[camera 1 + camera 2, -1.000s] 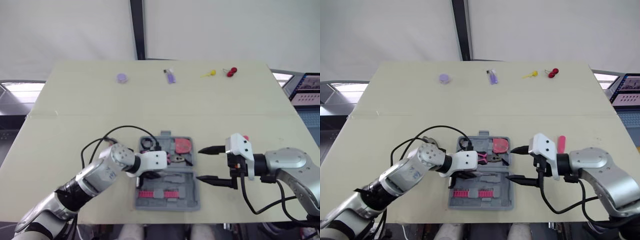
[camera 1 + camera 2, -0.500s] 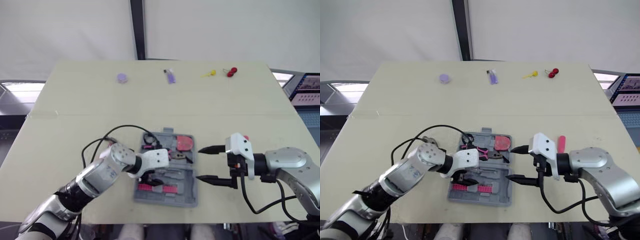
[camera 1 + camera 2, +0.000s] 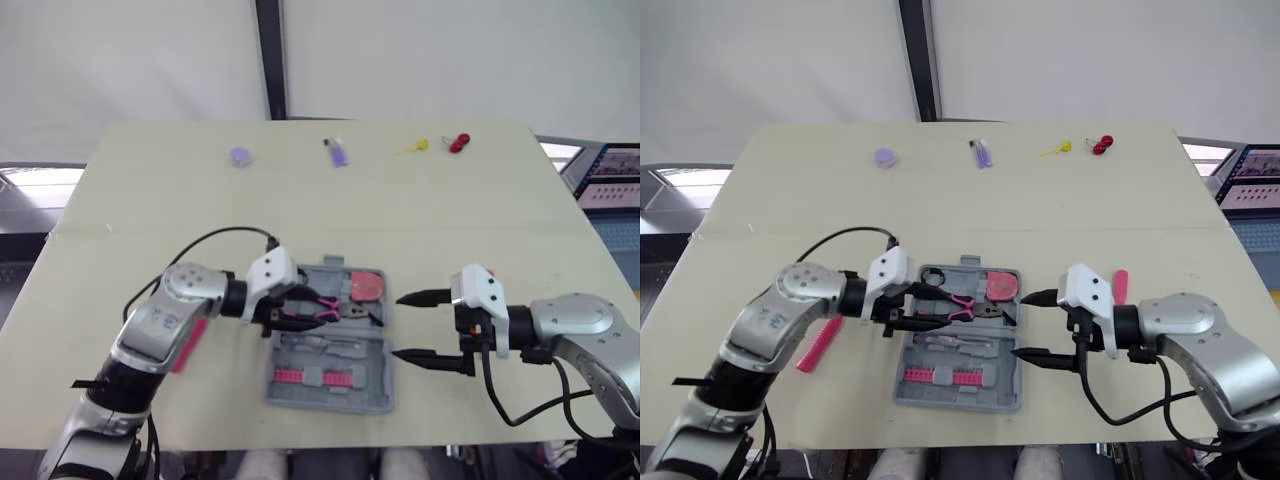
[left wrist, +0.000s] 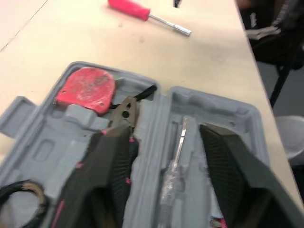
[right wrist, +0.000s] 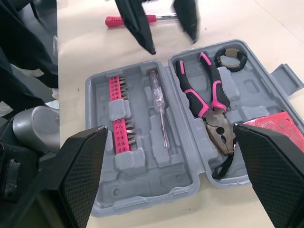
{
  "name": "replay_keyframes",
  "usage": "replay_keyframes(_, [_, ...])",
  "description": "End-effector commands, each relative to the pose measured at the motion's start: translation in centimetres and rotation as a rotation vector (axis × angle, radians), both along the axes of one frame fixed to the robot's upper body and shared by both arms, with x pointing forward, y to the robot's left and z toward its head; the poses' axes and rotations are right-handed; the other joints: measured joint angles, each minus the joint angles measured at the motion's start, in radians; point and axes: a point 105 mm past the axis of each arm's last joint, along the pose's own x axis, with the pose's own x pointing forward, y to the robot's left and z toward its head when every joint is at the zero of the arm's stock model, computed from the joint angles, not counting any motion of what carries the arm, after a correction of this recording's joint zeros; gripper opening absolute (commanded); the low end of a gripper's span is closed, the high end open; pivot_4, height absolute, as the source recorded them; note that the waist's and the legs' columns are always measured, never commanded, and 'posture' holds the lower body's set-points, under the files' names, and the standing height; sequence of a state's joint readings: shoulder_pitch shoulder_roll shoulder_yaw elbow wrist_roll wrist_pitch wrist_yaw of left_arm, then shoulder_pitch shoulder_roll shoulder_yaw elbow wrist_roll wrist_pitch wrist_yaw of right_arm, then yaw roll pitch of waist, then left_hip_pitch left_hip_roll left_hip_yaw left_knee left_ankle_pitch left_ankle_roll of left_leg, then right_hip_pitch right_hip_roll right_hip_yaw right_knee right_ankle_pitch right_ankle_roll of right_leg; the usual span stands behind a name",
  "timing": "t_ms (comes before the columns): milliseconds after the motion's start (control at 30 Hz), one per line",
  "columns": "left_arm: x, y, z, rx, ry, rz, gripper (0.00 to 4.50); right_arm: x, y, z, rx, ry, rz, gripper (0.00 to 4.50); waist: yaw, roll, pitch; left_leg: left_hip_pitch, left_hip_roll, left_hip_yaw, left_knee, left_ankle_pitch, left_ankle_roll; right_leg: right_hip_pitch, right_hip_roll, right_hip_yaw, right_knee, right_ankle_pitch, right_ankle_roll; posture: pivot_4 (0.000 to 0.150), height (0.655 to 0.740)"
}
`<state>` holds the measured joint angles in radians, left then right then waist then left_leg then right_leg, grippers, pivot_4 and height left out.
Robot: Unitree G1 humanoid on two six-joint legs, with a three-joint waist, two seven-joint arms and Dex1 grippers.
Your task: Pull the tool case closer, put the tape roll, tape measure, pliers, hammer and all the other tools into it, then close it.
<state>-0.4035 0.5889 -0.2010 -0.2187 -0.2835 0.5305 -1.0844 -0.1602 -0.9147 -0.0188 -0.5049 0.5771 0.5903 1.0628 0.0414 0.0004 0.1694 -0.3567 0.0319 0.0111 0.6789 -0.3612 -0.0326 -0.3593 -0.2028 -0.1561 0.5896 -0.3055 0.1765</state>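
Left eye view: pale table (image 3: pixel 480 220), with grey tool case (image 3: pixel 345 400) lying open near the front edge, between both arms. Left gripper (image 3: pixel 305 308) half open at the case's left rim, gripping nothing. Right gripper (image 3: pixel 398 326) wide apart and empty, just beside the right rim. Inside the case: pink-handled pliers (image 5: pixel 203 97), red tape measure (image 3: pixel 366 288), clear tester (image 5: pixel 159 114), pink bit strip (image 5: pixel 118 118), black tape roll (image 5: pixel 230 58). On the table beside the left forearm, apart from the case: pink-handled hammer (image 3: pixel 187 346).
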Motion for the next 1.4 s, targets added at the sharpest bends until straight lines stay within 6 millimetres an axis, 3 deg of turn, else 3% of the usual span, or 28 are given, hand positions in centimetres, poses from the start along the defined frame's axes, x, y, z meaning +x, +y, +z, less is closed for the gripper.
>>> replay_keyframes(33, [-0.8,0.5,-1.1,-0.038,-0.034,-0.048,0.69,0.1,0.0,1.1,0.015,-0.046,-0.006,4.5,0.002,0.0,0.0,0.0,0.0,0.0,0.0,0.0,0.0,0.0,0.0,0.0,0.0,0.0,0.0,0.15,0.74])
replay_keyframes(67, [-0.9,0.7,-1.7,-0.037,-0.035,-0.045,0.21,0.2,-0.1,1.1,0.015,-0.046,-0.008,4.5,0.003,0.0,0.0,0.0,0.0,0.0,0.0,0.0,0.0,0.0,0.0,0.0,0.0,0.0,0.0,0.15,0.74])
replay_keyframes(100, [-0.9,0.8,-2.0,-0.036,-0.041,-0.042,0.03,0.2,-0.1,1.1,0.014,-0.046,-0.008,4.5,0.005,0.0,0.0,0.0,0.0,0.0,0.001,0.0,0.0,0.0,0.0,0.0,0.0,0.0,0.0,0.15,0.74])
replay_keyframes(600, [-0.4,0.6,-6.4,0.022,-0.075,-0.028,0.03,-0.2,-0.2,0.9,0.008,-0.03,-0.007,4.5,0.007,0.0,0.0,0.0,0.0,0.0,0.001,0.0,0.0,0.001,0.0,0.0,0.0,0.0,0.0,0.15,0.74])
replay_keyframes(1067, [0.2,-0.2,-6.4,0.011,-0.094,-0.007,0.03,-0.3,-0.3,0.9,0.006,-0.026,-0.007,4.5,0.006,0.0,0.0,0.0,0.0,0.0,0.001,0.0,0.0,0.001,0.0,0.0,0.0,0.0,0.0,0.15,0.74])
replay_keyframes(1400, [0.1,-0.2,-7.9,0.087,-0.081,-0.008,0.03,-0.3,-0.2,0.8,0.005,-0.022,-0.01,4.5,0.006,0.0,0.0,0.0,0.0,0.0,0.001,0.0,0.0,0.001,0.0,0.0,0.0,0.0,0.0,0.15,0.74])
